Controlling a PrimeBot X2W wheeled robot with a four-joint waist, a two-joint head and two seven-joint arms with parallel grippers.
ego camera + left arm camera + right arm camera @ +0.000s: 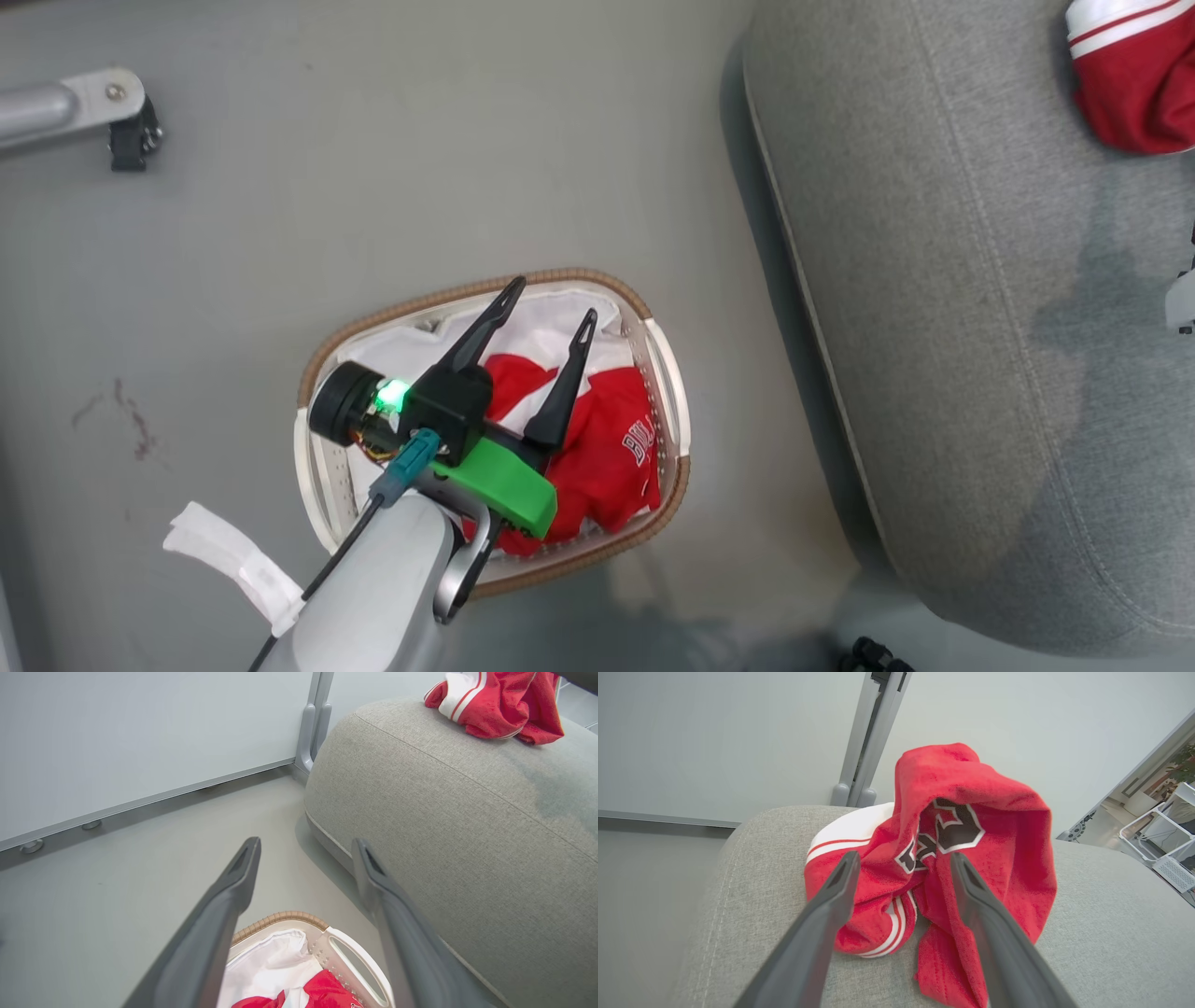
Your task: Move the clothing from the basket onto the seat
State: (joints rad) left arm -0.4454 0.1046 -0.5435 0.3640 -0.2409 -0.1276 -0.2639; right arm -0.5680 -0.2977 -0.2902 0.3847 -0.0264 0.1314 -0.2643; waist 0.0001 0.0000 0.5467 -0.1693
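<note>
Clothing (607, 457), red sports fabric with white stripe trim and white lettering: crumpled inside the oval white perforated plastic basket (322, 476) with a brown woven rim, lying on the basket's plain white cloth liner (551, 322). Second red garment (1134, 84), with white-striped trim and dark white-edged lettering: heaped well away from the basket on top of the large light-grey fabric-upholstered seat (934, 280). The seat stands to the right of the basket in the head view, with a strip of grey floor (373, 187) between them. Left gripper (553, 299): hangs directly above the basket, its two long dark fingers spread wide with nothing between them and their tips over the basket's far rim. Right gripper (904, 856): away from the basket, over the seat. Its fingers are spread wide to either side of the second garment's near folds without gripping the cloth, and whether the tips touch it cannot be told. A pale part at the head view's right edge, far from the basket, is possibly the right arm. Grey metal leg with black castor (126, 131): on the floor beyond the basket, to its left.
</note>
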